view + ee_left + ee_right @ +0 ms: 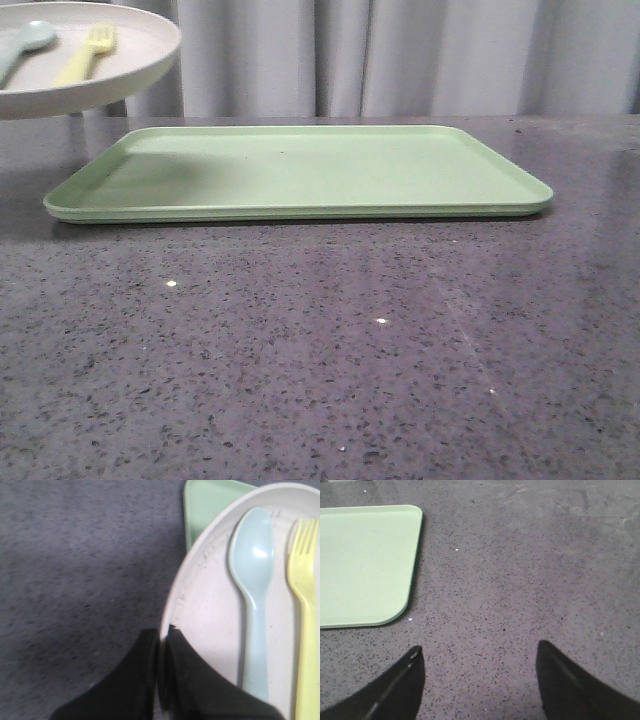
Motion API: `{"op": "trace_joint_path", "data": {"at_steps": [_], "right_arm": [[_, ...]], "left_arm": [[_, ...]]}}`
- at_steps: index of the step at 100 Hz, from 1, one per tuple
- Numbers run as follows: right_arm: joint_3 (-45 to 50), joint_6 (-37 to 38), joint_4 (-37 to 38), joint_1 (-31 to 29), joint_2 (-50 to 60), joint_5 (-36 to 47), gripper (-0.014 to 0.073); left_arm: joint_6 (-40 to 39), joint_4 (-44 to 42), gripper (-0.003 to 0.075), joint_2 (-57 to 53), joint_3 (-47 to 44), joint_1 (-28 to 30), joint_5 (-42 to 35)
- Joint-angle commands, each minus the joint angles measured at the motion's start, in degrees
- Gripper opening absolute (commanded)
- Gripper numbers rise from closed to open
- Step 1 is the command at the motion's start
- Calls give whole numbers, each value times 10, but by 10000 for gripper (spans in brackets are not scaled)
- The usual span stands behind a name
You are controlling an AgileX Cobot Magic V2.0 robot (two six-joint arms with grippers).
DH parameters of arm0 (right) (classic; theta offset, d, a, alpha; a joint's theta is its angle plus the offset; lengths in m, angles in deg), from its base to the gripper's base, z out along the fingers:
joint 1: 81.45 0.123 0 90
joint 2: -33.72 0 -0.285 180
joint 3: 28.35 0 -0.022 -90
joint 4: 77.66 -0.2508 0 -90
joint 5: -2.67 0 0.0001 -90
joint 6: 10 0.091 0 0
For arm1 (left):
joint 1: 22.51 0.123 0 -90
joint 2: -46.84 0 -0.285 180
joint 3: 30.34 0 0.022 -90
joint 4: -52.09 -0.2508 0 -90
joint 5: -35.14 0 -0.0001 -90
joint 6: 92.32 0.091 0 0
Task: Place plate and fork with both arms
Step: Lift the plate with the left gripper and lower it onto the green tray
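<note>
The pale pink plate hangs in the air at the top left of the front view, above the left end of the light-green tray. The yellow fork lies in it beside a pale blue-grey spoon. In the left wrist view my left gripper is shut on the plate's rim, with the fork and spoon in the dish. My right gripper is open and empty over bare tabletop, to the right of the tray's corner.
The speckled grey tabletop stretches in front of the tray. A pale curtain hangs behind the table. The tray's corner shows under the plate in the left wrist view.
</note>
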Motion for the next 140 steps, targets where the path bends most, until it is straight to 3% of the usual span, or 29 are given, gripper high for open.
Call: {"op": "trace_joint_path", "data": {"at_steps": [1,28,63,118,140], "right_arm": [[-18,-5,3,-3,-6,36,488],[-18,-5,3,-3,-6,35,488],[-18,-5,3,-3,-6,29,488],[-18,-5,3,-3,-6,26,488],[-18,-5,3,-3,-6,25,488]], "left_arm": [[-32,35,-21,11,42,-46,-33],[-92,18,-21,112,130,-173,-48],[-148,19,-21,200,186,-266,-102],[-159,18,-14,237,188,-273,-137],[-159,18,141,239,188,-270,-139]]}}
